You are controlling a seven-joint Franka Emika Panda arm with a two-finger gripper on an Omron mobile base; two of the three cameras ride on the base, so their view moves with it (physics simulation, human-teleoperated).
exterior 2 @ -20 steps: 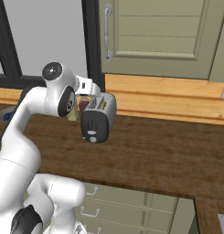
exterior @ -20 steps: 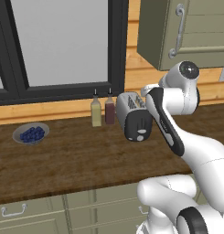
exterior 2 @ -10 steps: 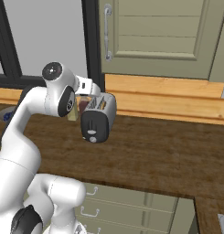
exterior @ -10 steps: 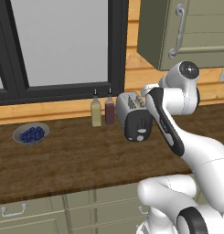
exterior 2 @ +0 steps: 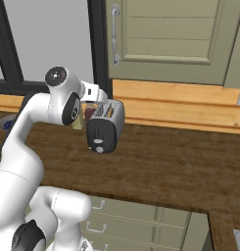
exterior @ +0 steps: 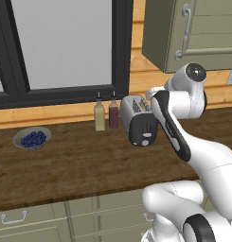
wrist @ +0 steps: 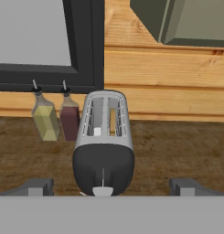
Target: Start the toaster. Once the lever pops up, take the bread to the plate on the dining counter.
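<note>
The toaster (exterior: 138, 124) stands on a long dark wooden worktop (exterior: 65, 165) against the back wall, its rounded black end panel turned toward the robot. From the hand camera the toaster (wrist: 104, 146) sits centred and close, with both slots open to view; the right slot shows a strip of tan bread (wrist: 113, 121), and a small pale piece shows low in the left slot. The lever (wrist: 103, 190) appears as a pale tab at the foot of the vertical slot in the black panel, at the lower edge of that view. In the right base view the toaster (exterior 2: 106, 126) shows its lever slot with a round knob (exterior 2: 97, 148) beneath it.

The gripper (wrist: 111, 185) is aimed at the toaster's black end, its two dark fingertips (wrist: 35, 186) spread wide, one on each side of the toaster and apart from it; nothing is held between the jaws. In the base views the hand lies behind the arm's upper links, so whether it touches the toaster cannot be told there.

Just beside the toaster, toward the window, stand two bottles: a yellowish bottle (exterior: 99, 116) and a dark red bottle (exterior: 113, 115), touching or nearly so. Well apart along the worktop lies a grey bowl of blueberries (exterior: 31, 138). Pale green cupboards (exterior: 193, 33) hang above the worktop, and drawers (exterior 2: 141, 220) sit below.
</note>
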